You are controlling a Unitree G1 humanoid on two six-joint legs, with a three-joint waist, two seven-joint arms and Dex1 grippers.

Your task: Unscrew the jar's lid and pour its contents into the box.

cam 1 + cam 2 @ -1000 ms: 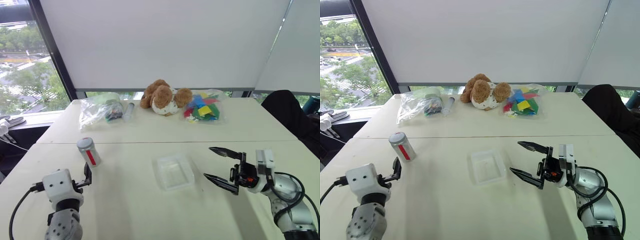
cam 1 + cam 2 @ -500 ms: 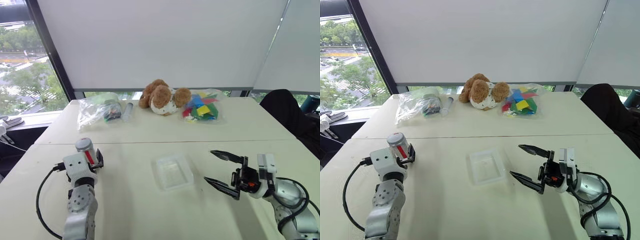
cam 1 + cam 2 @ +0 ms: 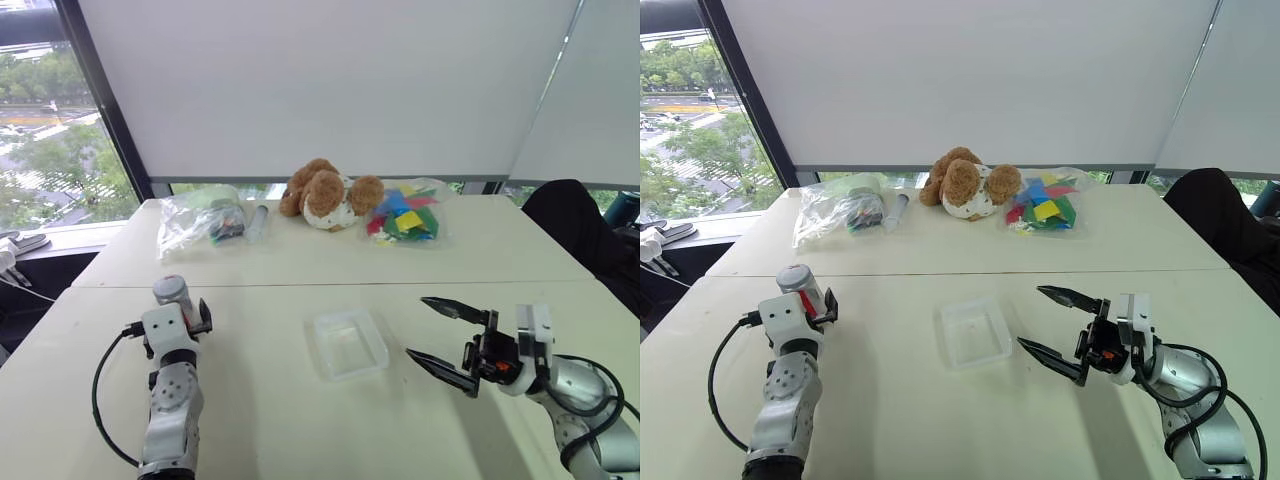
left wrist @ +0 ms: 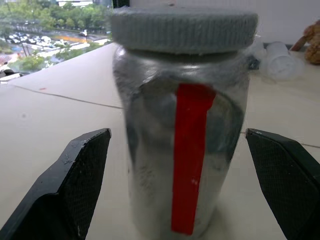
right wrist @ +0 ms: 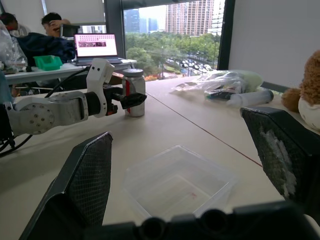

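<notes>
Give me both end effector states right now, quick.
Left end effector: open, one finger each side of the jar, not gripping it.
Right end effector: open, holding nothing, beside the box.

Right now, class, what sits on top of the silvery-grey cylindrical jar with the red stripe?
A round ribbed grey lid caps the silvery-grey jar. Its contents are hidden behind the lid and the label.

Both arms are showing silver-grey jointed shells with white boxy wrist blocks; left gripper (image 3: 190, 312) and right gripper (image 3: 432, 332) are wearing black textured fingers (black cables looping alongside).
</notes>
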